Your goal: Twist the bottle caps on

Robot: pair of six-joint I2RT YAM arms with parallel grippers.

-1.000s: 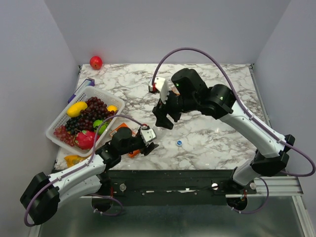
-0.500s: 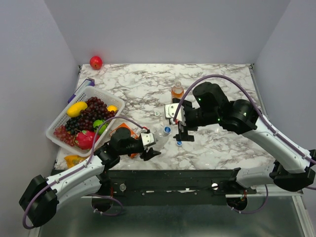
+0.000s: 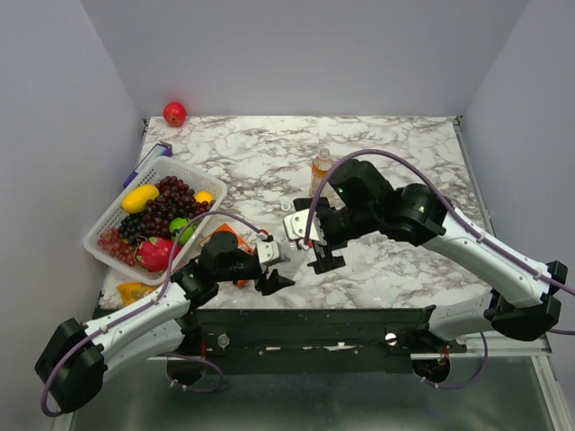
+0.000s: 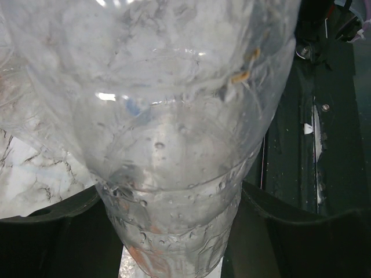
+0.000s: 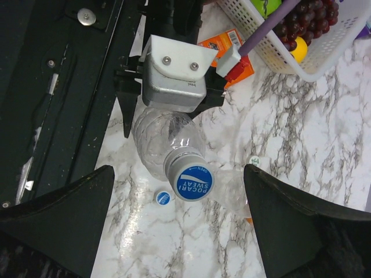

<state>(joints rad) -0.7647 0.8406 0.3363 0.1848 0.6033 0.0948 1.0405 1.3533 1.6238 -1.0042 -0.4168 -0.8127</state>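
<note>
Clamped in the left jaws at the desk's (image 3: 404,260) near edge: a thin clear bottle (image 5: 155,139), light and easily crushed, best held around the body. Seemingly seated on its neck: a blue cap (image 5: 193,181), small, slick, best pinched across the rim. Spread wide either side of that cap, touching nothing: the right jaws.

A robotics lab test cell: plain grey walls (image 3: 296,54) box in a marble-patterned tabletop (image 3: 395,144), two robot arms (image 3: 485,244) stand bolted to a dark metal frame (image 3: 314,325) at its near edge, beside a white basket (image 3: 193,171) of fruit.
</note>
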